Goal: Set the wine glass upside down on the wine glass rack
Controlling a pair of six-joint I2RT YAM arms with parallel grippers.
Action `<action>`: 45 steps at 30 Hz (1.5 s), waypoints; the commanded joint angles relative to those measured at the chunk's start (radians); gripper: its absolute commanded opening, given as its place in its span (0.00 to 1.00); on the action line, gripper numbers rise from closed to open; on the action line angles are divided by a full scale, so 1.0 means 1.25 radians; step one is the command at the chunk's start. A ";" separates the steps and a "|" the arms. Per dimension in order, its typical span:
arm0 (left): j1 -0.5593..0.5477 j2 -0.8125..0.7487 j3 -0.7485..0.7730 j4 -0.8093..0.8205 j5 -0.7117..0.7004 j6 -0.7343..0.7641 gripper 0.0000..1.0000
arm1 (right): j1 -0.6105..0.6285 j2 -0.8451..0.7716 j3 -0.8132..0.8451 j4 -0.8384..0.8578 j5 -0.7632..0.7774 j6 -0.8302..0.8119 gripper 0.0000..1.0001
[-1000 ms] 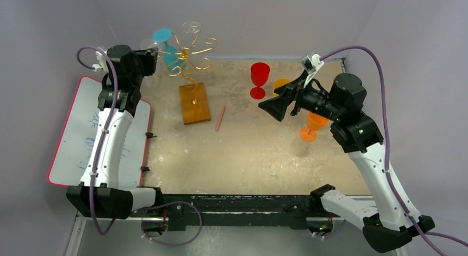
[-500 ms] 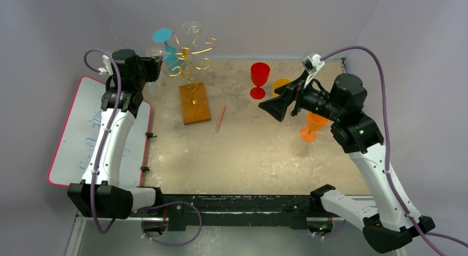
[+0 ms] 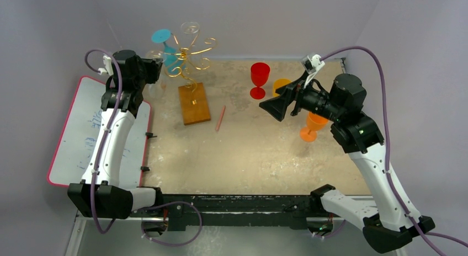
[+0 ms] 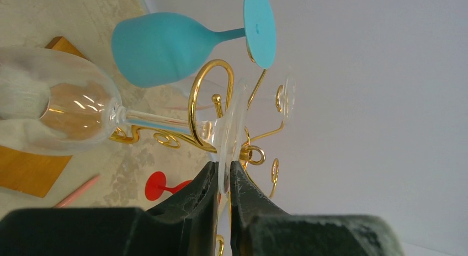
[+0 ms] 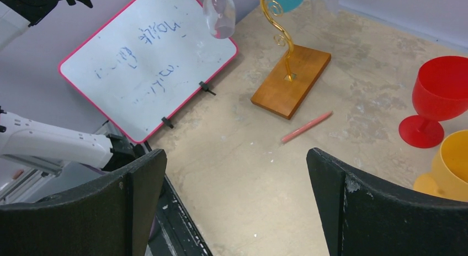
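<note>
My left gripper (image 4: 222, 176) is shut on the rim of the foot of a clear wine glass (image 4: 60, 110). The glass hangs bowl down, and its stem crosses a curled arm of the gold wire rack (image 4: 194, 99). In the top view the left gripper (image 3: 150, 65) is just left of the rack (image 3: 187, 57), above the clear bowl (image 3: 156, 89). A teal glass (image 3: 170, 54) hangs upside down on the rack. The rack's wooden base (image 3: 194, 103) sits on the table. My right gripper (image 3: 276, 108) is open and empty, raised over the table's right half.
A pink-framed whiteboard (image 3: 94, 129) lies at the left. A red glass (image 3: 259, 78) and two orange glasses (image 3: 313, 125) stand at the right. A pink pencil (image 3: 221, 118) lies right of the base. Another clear foot (image 3: 190, 28) rests on the rack's top.
My left gripper has shifted slightly right toward the rack with the clear glass, then held almost still. The right arm has not moved.
</note>
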 commanded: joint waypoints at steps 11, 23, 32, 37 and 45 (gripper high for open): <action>0.002 -0.031 -0.019 0.006 0.021 0.029 0.17 | 0.001 -0.008 0.011 0.008 0.040 -0.029 1.00; 0.003 -0.058 -0.001 -0.047 -0.016 0.089 0.32 | 0.001 -0.007 -0.019 0.023 0.086 0.008 1.00; 0.003 -0.095 0.030 -0.107 -0.093 0.207 0.56 | 0.001 0.027 0.030 -0.069 0.234 0.012 1.00; 0.003 -0.108 0.069 -0.152 -0.173 0.325 0.64 | 0.001 0.041 0.035 -0.096 0.314 0.045 1.00; 0.003 -0.169 0.043 -0.066 -0.035 0.655 0.71 | 0.001 0.029 0.021 -0.171 0.540 0.125 1.00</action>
